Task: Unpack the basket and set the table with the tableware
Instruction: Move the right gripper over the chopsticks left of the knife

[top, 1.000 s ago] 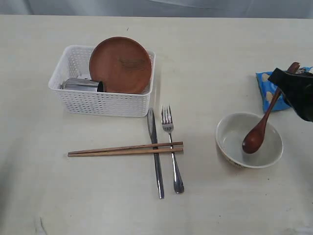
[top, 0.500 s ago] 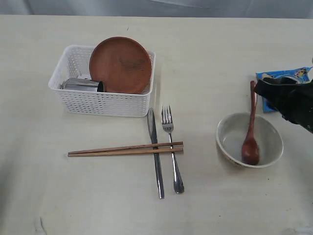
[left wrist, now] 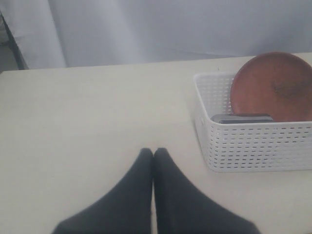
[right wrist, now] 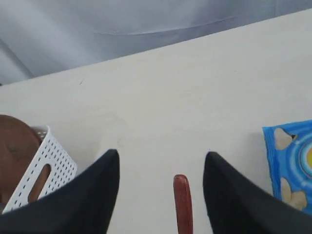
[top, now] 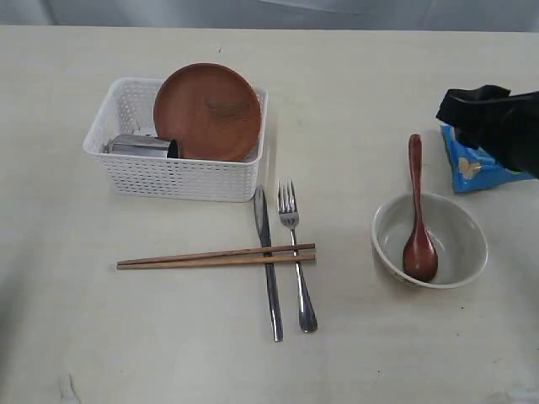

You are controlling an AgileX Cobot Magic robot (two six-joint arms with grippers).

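Observation:
The white basket (top: 135, 177) stands at the back left of the table (top: 354, 93) and holds the brown wooden plate (top: 207, 111), leaning upright, and the steel cup (top: 139, 146) on its side. Knife (top: 268, 261) and fork (top: 297, 257) lie in front of it, with the chopsticks (top: 216, 257) laid across them. The dark wooden spoon (top: 417, 210) rests in the cream bowl (top: 455, 244), its handle over the far rim. My right gripper (top: 472, 101) hovers open beyond the bowl; the spoon's handle tip (right wrist: 182, 202) shows between its fingers, untouched. My left gripper (left wrist: 153, 152) is shut and empty, well away from the basket (left wrist: 253, 146).
A blue chip bag (top: 476, 164) lies right of the bowl, partly under my right gripper; its corner (right wrist: 292, 161) shows in the right wrist view. A pale curtain hangs behind the table's far edge.
My right gripper opened and let go of the spoon, then drew back and up. The spoon dropped into the bowl and its handle swung to lean on the far rim.

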